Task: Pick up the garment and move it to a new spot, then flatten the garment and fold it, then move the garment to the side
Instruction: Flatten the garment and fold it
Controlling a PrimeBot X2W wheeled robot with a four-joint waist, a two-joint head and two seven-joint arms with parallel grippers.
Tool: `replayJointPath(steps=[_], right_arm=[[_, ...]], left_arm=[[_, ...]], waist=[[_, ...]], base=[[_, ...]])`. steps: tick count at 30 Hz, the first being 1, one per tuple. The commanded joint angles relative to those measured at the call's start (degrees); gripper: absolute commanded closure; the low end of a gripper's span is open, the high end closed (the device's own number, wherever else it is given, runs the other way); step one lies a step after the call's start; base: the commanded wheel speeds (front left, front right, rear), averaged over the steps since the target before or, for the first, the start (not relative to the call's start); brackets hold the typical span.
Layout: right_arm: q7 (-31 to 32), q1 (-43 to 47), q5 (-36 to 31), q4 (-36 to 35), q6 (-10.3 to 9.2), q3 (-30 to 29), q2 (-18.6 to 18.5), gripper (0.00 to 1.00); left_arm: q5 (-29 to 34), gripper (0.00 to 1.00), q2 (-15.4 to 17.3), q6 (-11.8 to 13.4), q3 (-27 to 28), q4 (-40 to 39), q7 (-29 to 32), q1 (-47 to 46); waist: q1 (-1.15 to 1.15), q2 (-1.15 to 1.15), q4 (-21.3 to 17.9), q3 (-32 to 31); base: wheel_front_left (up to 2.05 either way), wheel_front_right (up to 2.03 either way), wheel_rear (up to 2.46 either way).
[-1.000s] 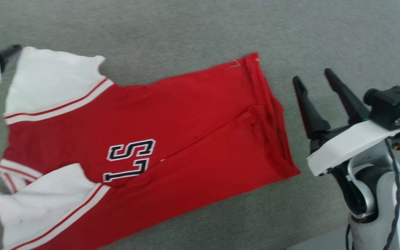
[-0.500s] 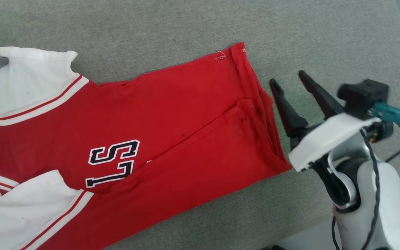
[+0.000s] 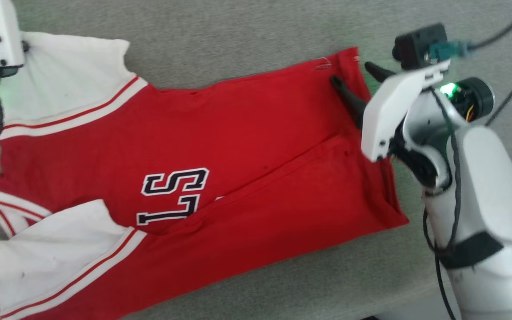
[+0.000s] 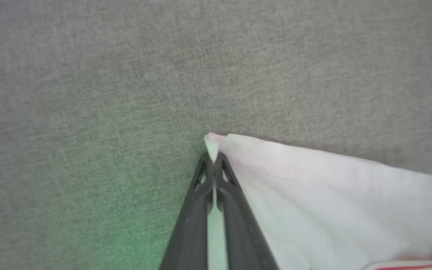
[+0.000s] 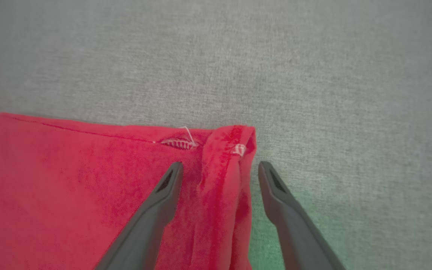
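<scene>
The red jersey (image 3: 256, 146) lies flat on the grey fabric surface (image 3: 238, 35), lettering up, with its near side folded over. The left gripper (image 4: 213, 165) is pinching the tip of the far white sleeve (image 4: 313, 198). The right gripper (image 5: 219, 168) is spread, straddling the far hem corner (image 5: 234, 146).

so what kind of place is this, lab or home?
Can't be sure: likely a soft furnishing, a sofa seat or bed, in a robot test setup. The red garment lies on grey woven upholstery, not a bench, and a robot arm with loose cables reaches over it.
</scene>
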Motion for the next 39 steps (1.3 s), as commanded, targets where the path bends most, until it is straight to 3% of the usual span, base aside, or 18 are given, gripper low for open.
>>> replayJointPath(steps=[1,9,10,11,18,24,29,34,39], right_arm=[[1.77,-2.21,0.43,2.53,-0.02,0.04,-0.29,0.00],[13.89,-7.57,2.35,15.72,-0.02,3.12,-1.85,0.01],[16.04,-7.95,2.55,17.15,-0.02,3.74,-2.21,0.65],[18.05,-8.07,3.13,18.42,-0.02,4.18,-2.44,1.00],[20.59,-10.28,3.88,18.30,-0.02,2.99,-4.16,1.00],[18.06,-9.73,4.13,14.12,-0.02,1.50,-6.84,1.00],[17.50,-6.93,5.26,8.64,-0.02,1.21,-9.64,1.00],[18.34,-2.74,6.54,1.97,-0.02,0.08,-12.30,1.00],[20.98,2.68,8.02,-6.12,-0.02,-1.14,-14.22,1.00]], left_arm=[[0.50,1.00,-2.02,-0.75,-1.34,0.90,-0.30,1.08],[0.99,1.00,-4.97,-2.51,-1.78,2.57,-2.21,-0.27],[0.88,1.00,-5.34,-2.68,-1.74,2.92,-2.57,-0.39],[0.87,1.00,-5.67,-2.84,-1.72,3.26,-2.86,-0.52],[0.45,1.00,-7.05,-4.01,-1.07,4.88,-5.23,-2.09],[0.28,1.00,-7.59,-5.36,-1.01,4.14,-5.60,-3.34],[0.67,1.00,-6.41,-4.81,-1.95,1.46,-3.37,-2.06],[0.46,1.00,-4.13,-2.70,-2.61,-5.64,-1.00,0.40],[-0.27,1.00,-0.44,1.58,-3.58,-17.28,2.49,5.44]], waist=[[0.00,0.00,1.35,0.35],[0.00,0.00,4.31,0.73],[0.00,0.00,4.62,0.70],[0.00,0.00,4.90,0.61],[0.00,0.00,6.76,-0.75],[0.00,0.00,8.88,-3.23],[0.00,0.00,10.68,-5.74],[0.00,0.00,12.35,-8.05],[0.00,0.00,13.79,-10.03]], base=[[0.00,0.00,0.00],[0.00,0.00,0.00],[0.00,0.00,0.00],[0.00,0.00,0.00],[0.00,0.00,0.00],[0.00,0.00,0.00],[0.00,0.00,0.00],[0.00,0.00,0.00],[0.00,0.00,0.00]])
